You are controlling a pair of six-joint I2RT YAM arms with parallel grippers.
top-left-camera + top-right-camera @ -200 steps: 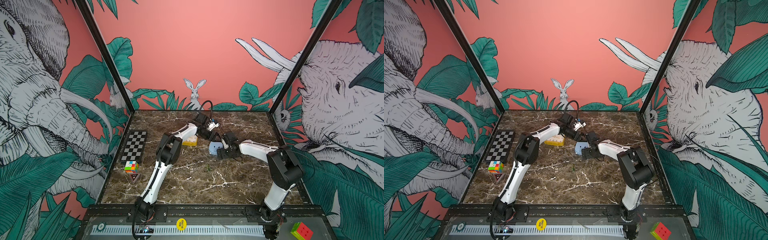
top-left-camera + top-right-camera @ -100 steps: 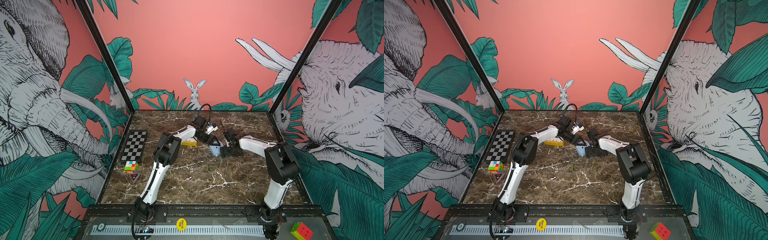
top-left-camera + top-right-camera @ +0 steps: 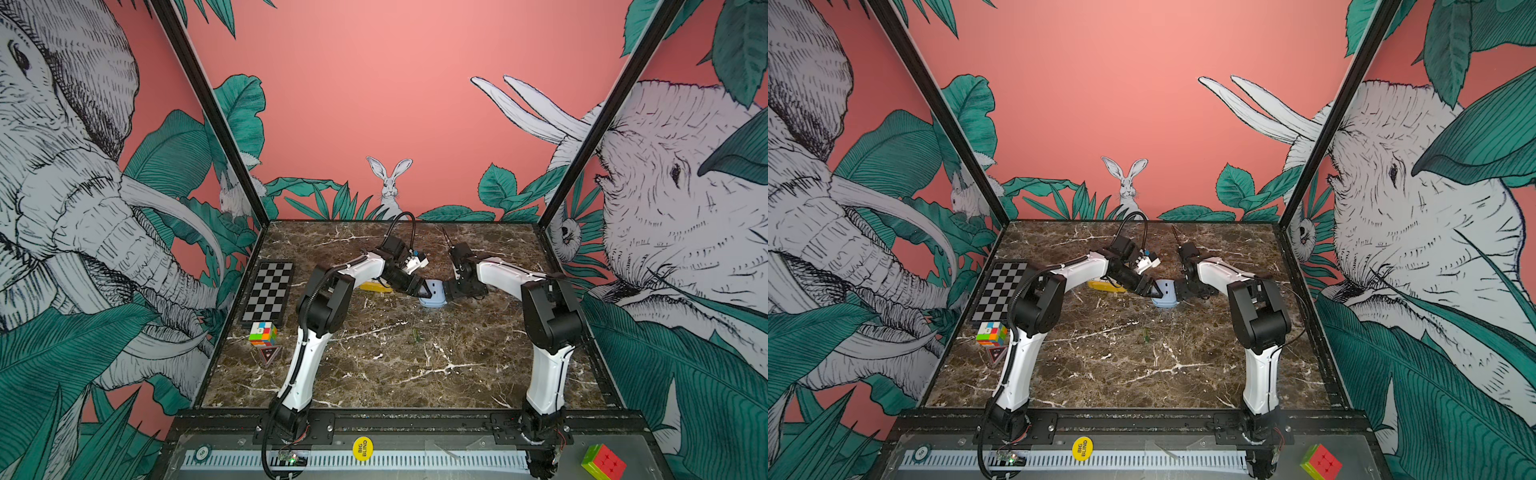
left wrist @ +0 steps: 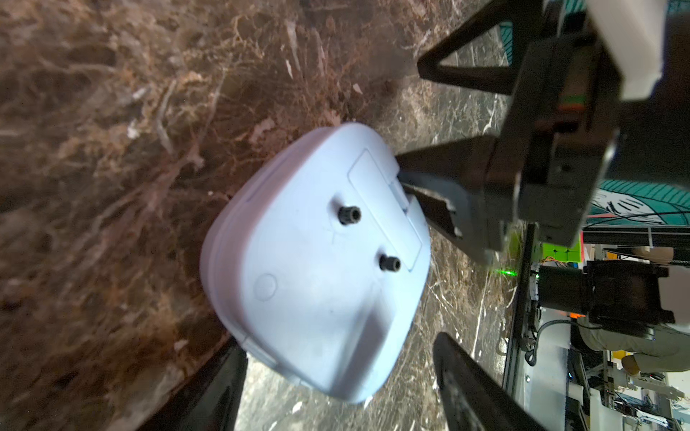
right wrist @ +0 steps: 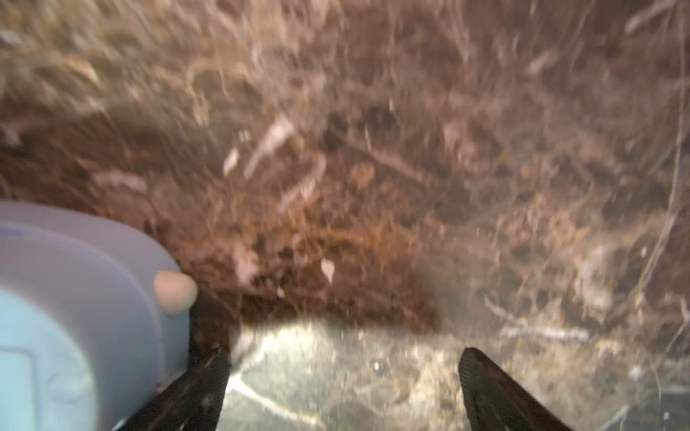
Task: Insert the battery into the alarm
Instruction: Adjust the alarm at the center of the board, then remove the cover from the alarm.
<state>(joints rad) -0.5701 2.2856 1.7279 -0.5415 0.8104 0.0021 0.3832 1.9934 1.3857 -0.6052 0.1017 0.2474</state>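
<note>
Toward the far middle of the tabletop (image 3: 374,365), lying flat with its back up: the pale blue alarm (image 3: 432,294), set between the two arms in both top views. On that back, two small black knobs (image 4: 350,215) and a rectangular cover (image 4: 384,209) flush with the shell.

Reaching in from the left, the left fingers (image 4: 216,388): spread wide and straddling the alarm's left end, one against a corner, the other with a clear gap beside it, nothing clamped.

Reaching in from the right, the right fingers (image 4: 440,171): fully spread, one tip touching the alarm's edge by the cover, the other well apart over bare marble, nothing held. Right wrist view blurred, with the alarm just outside the gap.

Partly hidden behind the left arm: a yellow object (image 3: 376,286). Along the left edge: a checkerboard (image 3: 269,291), with a colour cube (image 3: 262,333) and a triangle marker (image 3: 269,355) on its near side.
</note>
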